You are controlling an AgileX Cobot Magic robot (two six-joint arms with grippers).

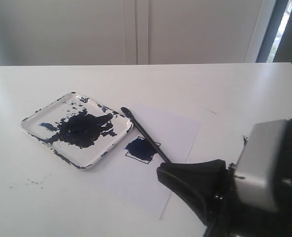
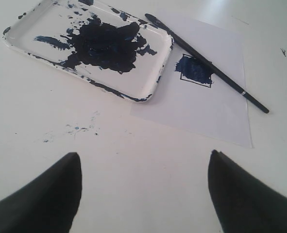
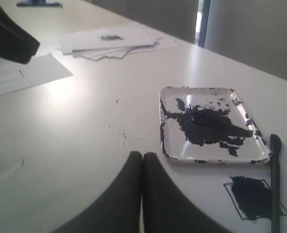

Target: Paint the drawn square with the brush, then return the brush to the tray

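The white tray [image 1: 99, 148] [image 2: 143, 73] [image 3: 177, 141], pooled with dark navy paint, sits left of centre on the table. The thin black brush [image 1: 143, 133] [image 2: 206, 63] [image 3: 275, 179] lies loose on the white paper sheet [image 1: 170, 128] [image 2: 206, 111]. Its dark tip is at the tray's rim and its shaft crosses one edge of the drawn square [image 1: 142, 149] [image 2: 195, 70] [image 3: 252, 196], which is smeared dark blue. My right gripper [image 1: 160, 173] [image 3: 143, 156] is shut and empty, raised near the brush's handle end. My left gripper [image 2: 144, 154] is open over bare table, short of the tray.
Small paint specks [image 1: 32, 182] [image 2: 80, 128] dot the table near the tray. In the right wrist view a loose stack of papers [image 3: 109, 41] and a sheet with an outlined rectangle [image 3: 17, 75] lie further off, next to a black shape [image 3: 7, 34].
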